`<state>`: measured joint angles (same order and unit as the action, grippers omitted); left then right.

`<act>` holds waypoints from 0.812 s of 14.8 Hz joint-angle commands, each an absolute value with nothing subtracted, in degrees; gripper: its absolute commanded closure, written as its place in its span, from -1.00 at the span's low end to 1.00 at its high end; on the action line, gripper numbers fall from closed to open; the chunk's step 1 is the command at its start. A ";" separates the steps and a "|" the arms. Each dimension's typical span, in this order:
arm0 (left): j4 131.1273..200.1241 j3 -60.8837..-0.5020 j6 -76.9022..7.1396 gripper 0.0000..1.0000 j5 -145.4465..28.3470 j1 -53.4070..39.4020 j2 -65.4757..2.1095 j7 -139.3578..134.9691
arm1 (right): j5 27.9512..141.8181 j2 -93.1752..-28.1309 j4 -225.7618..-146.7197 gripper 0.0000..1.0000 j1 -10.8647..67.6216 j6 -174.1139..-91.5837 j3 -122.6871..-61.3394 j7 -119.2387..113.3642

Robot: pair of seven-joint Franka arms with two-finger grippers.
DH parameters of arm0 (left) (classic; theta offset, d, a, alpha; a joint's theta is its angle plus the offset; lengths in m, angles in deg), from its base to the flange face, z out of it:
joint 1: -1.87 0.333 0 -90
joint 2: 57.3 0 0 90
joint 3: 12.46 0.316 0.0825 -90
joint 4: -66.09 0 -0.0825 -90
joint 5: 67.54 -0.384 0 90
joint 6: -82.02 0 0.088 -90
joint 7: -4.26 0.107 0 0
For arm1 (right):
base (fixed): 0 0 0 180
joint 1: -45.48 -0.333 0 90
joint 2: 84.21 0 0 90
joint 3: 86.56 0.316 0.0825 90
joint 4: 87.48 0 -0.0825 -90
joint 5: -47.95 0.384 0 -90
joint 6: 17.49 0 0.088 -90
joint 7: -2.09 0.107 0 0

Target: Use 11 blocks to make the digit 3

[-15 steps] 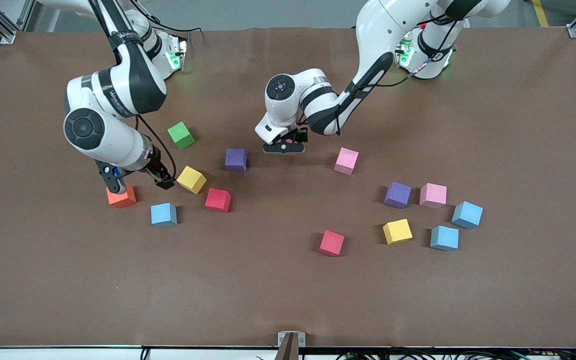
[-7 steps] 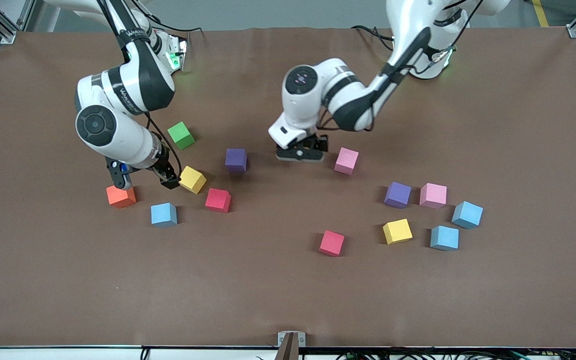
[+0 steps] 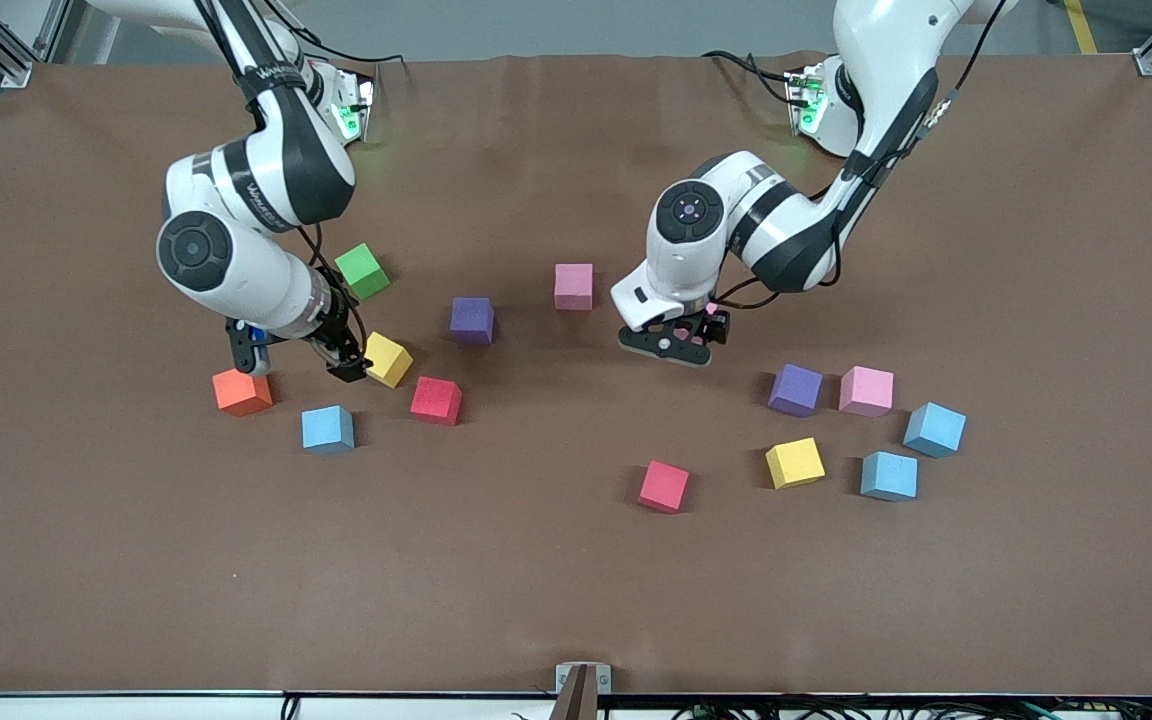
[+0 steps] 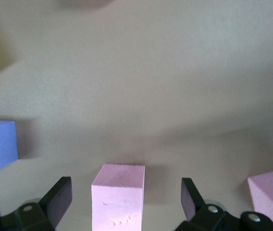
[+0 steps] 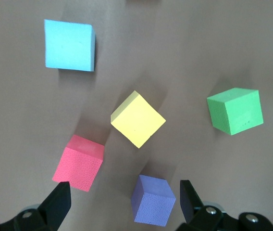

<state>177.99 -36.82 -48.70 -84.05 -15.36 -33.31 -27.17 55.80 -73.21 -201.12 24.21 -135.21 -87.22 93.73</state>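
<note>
Your left tool (image 4: 122, 199) gapes wide above a matte pink foam cube (image 4: 117, 197); your right tool (image 5: 122, 202) hovers wide over the brown desk (image 3: 536, 580).

Even overhead light, soft shadows, sharp

A green cube (image 3: 362, 270) is seen on the brown desk (image 3: 536, 580), toward the right arm's end, resting flat and apart from the other cubes.
</note>
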 commanded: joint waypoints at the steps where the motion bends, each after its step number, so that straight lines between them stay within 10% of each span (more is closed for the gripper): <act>1: 186.74 -37.33 -55.51 -1.00 -84.41 -13.69 -36.83 -25.63 | 56.83 -74.98 -205.43 -1.00 21.58 -139.38 -87.53 97.97; 12: 196.34 -37.24 -67.13 -0.82 -90.13 -11.58 -36.47 -26.50 | 56.83 -72.69 -206.57 -1.00 19.02 -143.26 -87.53 103.43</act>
<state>195.03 -36.81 -66.43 -89.05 -12.02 -34.67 -26.11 55.81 -72.52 -205.65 19.95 -142.15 -87.18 102.58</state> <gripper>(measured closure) 0.035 0.000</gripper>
